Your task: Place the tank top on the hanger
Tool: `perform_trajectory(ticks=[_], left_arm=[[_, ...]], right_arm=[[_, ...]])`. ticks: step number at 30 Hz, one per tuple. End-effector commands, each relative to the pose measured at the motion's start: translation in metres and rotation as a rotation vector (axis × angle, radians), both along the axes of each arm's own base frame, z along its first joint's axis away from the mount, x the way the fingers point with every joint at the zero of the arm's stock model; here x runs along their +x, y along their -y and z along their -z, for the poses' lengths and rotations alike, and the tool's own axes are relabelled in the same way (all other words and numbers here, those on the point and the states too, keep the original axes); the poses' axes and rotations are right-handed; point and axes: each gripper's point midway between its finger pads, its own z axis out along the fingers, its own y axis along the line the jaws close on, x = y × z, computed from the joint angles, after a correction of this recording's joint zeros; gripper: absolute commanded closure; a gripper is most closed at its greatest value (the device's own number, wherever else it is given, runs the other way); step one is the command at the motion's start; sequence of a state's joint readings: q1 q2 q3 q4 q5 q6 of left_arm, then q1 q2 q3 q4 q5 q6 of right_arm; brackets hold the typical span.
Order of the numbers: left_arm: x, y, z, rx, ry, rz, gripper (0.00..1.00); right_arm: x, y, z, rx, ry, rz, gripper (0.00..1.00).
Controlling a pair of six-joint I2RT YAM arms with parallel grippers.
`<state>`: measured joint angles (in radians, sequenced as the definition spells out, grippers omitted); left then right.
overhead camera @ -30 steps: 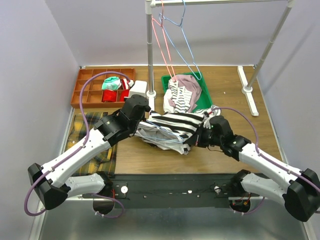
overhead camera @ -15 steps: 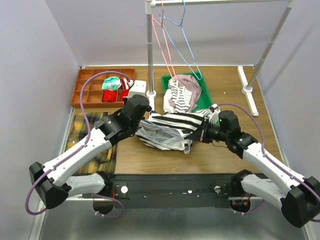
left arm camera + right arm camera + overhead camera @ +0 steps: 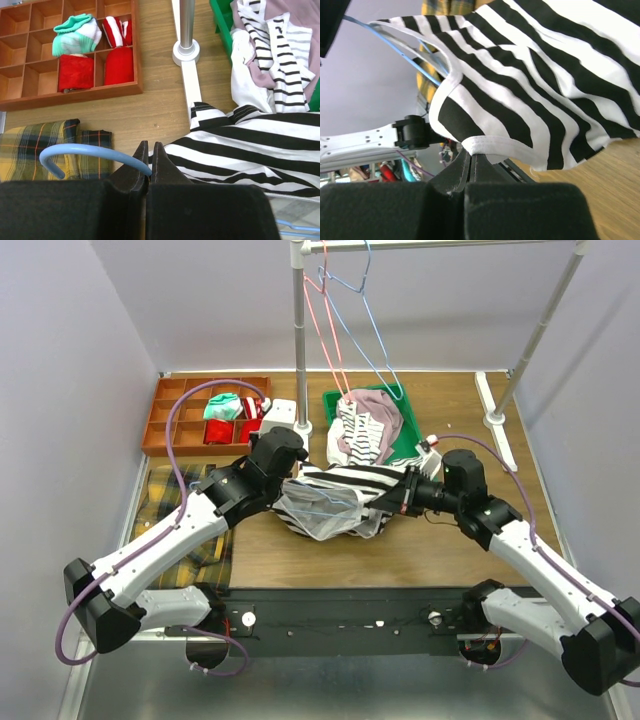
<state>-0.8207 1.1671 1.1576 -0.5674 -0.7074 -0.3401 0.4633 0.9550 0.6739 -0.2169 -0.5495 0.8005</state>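
The tank top [image 3: 340,490], with wide black and white stripes, hangs stretched between my two grippers above the wooden table. My left gripper [image 3: 288,476] is shut on the light-blue hanger [image 3: 85,150], just below its hook, and the tank top [image 3: 240,145] lies right beside it. The hanger's wire [image 3: 325,508] shows faintly through the cloth. My right gripper [image 3: 401,502] is shut on the tank top's white edge band [image 3: 492,146]. In the right wrist view the blue hanger wire [image 3: 400,50] runs inside the tank top's [image 3: 530,85] opening.
A green bin [image 3: 408,435] behind holds a dusty-pink garment and a finer-striped cloth. A wooden compartment tray [image 3: 165,435] with socks sits at the back left. A plaid cloth [image 3: 170,502] lies at the left. The rack pole [image 3: 299,340] carries red and blue wire hangers [image 3: 345,310].
My right arm has risen, lifting the tank top's edge and stretching the cloth. My left gripper has stayed almost still with the hanger.
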Motion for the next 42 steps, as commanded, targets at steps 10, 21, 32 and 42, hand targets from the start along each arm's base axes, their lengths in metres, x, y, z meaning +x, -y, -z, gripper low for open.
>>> perform_trajectory(ticks=[10,21,32,42], left_arm=[[0.0,0.041,-0.038,-0.115,0.069,0.121,1.0],[0.002,0.064,-0.065,-0.178,0.098,0.17,1.0],[-0.004,0.083,-0.098,-0.123,0.132,0.192,1.0],[-0.011,0.068,-0.188,-0.05,0.255,0.183,1.0]], right_arm=[[0.032,-0.014,-0.037,0.018,0.051,0.001,0.99],[0.042,-0.007,-0.052,-0.05,0.106,0.03,0.85],[0.044,0.004,-0.071,-0.104,0.183,0.053,0.56],[0.039,0.043,-0.179,-0.128,0.515,0.203,0.32]])
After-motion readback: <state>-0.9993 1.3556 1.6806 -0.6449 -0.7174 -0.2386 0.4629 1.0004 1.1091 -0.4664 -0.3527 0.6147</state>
